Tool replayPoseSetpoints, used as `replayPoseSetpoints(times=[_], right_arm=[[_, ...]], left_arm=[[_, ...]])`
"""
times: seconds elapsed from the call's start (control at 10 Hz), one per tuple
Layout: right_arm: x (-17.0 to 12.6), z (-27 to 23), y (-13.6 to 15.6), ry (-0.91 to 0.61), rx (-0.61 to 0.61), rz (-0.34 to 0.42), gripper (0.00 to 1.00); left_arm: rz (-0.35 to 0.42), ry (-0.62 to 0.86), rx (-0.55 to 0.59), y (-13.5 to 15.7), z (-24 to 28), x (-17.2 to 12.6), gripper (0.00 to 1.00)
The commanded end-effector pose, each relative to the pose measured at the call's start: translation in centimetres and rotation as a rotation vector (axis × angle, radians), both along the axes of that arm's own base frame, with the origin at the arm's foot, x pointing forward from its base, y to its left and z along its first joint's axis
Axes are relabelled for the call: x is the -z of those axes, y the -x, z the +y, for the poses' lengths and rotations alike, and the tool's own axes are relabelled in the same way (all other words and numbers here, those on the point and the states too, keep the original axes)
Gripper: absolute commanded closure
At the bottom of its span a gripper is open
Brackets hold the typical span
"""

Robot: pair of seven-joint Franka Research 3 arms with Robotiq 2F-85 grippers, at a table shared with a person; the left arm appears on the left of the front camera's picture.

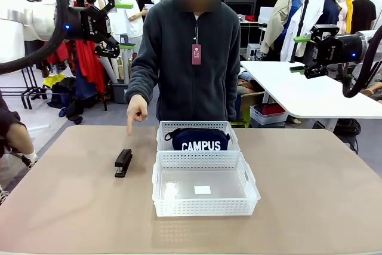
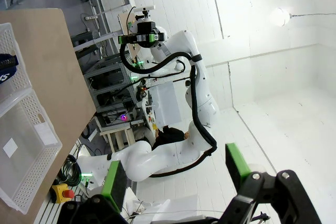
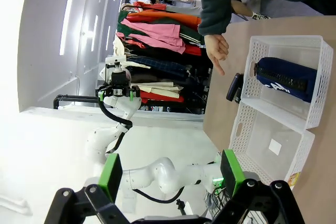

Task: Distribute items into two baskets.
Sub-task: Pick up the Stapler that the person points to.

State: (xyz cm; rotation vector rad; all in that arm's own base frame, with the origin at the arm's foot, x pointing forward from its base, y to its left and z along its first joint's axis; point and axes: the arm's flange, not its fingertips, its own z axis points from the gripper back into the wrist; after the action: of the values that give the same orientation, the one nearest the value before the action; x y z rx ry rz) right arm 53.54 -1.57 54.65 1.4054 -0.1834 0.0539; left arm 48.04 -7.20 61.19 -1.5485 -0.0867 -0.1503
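The left gripper and right gripper are held high off the table, fingers spread wide, nothing gripped. The pouch is laid in the far basket, which is butted against the near basket. The stapler is left on the table just left of the baskets, pointed at by a person's hand.

Pouch in far basket, stapler L, outside
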Motion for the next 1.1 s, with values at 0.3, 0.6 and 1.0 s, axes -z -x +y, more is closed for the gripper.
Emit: replayPoseSetpoints(times=[0.3, 0.6, 1.0], right_arm=[[-0.2, 0.0, 0.0, -0.001, 0.003, -0.001, 0.0], [-0.2, 0.0, 0.0, -0.001, 0.003, -0.001, 0.0], [-0.2, 0.0, 0.0, -0.001, 0.003, -0.001, 0.0]], left_arm=[[-0.005, 0.002, 0.001, 0.0, 0.1, -0.1, 0.0], [0.0, 0.0, 0.0, 0.0, 0.0, 0.0, 0.0], [0.038, -0.257, -0.123, -0.1, -1.6, -1.5, 0.0]])
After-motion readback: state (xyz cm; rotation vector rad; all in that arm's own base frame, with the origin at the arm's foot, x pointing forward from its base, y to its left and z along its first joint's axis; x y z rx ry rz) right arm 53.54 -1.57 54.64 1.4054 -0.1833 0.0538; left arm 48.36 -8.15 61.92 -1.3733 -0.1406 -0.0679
